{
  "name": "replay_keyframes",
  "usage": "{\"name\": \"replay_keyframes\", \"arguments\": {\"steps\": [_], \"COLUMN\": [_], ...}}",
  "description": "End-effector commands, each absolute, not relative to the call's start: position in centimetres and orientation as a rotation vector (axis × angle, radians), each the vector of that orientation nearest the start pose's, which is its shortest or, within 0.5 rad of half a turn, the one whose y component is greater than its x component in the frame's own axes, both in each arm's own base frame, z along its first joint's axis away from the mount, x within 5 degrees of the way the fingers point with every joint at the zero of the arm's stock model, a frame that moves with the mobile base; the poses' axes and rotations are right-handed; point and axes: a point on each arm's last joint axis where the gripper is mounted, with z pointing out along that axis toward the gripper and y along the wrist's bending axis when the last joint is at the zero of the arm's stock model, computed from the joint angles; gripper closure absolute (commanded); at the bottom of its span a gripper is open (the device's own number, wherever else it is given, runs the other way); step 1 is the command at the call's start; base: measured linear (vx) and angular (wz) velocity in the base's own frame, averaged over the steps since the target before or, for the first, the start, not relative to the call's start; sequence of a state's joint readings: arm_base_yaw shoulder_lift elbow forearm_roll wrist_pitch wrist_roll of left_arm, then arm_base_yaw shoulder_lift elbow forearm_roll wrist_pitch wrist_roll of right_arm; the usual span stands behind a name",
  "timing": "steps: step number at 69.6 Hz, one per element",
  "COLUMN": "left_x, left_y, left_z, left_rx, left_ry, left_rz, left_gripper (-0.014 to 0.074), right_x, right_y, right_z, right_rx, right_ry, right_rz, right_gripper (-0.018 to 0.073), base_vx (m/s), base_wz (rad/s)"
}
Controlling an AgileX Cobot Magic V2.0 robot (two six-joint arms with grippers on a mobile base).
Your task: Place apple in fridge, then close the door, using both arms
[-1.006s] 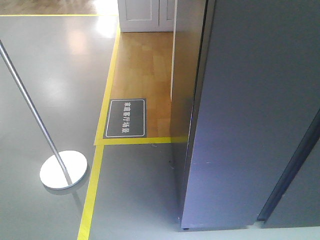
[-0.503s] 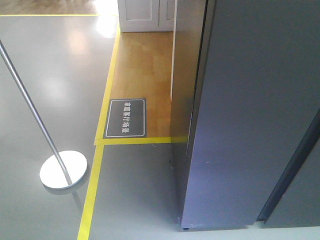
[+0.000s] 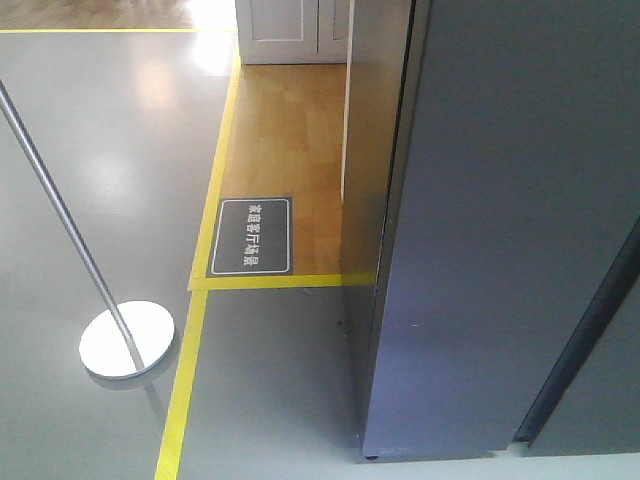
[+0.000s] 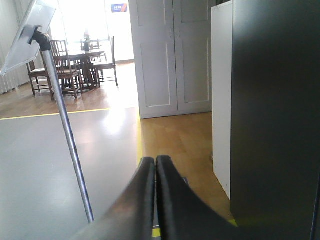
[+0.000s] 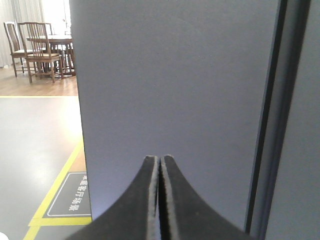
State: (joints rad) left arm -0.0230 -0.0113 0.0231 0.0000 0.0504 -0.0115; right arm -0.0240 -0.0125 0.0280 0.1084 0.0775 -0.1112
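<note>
The fridge (image 3: 500, 250) fills the right of the front view as a tall dark grey block. Its broad flat panel, the door (image 5: 175, 90), faces my right gripper (image 5: 161, 158), and a dark vertical seam (image 5: 270, 125) runs along the panel's right side. None of the white lining shows. My right gripper is shut with nothing in it, a short way in front of the panel. The left gripper (image 4: 156, 159) is shut and empty too, pointing past the fridge's dark left side (image 4: 275, 115) over the wooden floor. The apple is out of view.
A metal pole (image 3: 60, 210) on a round white base (image 3: 127, 340) stands at the left on the grey floor. Yellow tape (image 3: 195, 330) and a dark floor sign (image 3: 250, 236) border the wooden strip. A white panelled double door (image 4: 170, 55) and a dining table with chairs (image 4: 80, 60) lie beyond.
</note>
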Motion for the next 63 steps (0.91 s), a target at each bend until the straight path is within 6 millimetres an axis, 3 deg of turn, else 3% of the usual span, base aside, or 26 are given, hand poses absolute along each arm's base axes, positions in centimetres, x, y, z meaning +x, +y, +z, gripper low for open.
{"name": "replay_keyframes", "arguments": {"steps": [1,63], "left_x": [5.54,5.54], "left_y": [-0.12,-0.12], "left_z": [20.5,20.5], "left_rx": [0.001,0.001], "left_ry": [1.465,1.465], "left_rz": [-0.034,-0.034], "left_gripper": [0.0603,0.0603], "right_x": [5.65,5.57], "right_y": [-0.2,-0.17], "right_z": [20.08,20.85], "right_rx": [0.044,-0.012], "right_ry": [1.504,1.42], "right_rz": [-0.01,-0.068], "right_gripper": [0.0563,0.0563], "base_vx": [0.0,0.0], "base_wz": [0.0,0.0]}}
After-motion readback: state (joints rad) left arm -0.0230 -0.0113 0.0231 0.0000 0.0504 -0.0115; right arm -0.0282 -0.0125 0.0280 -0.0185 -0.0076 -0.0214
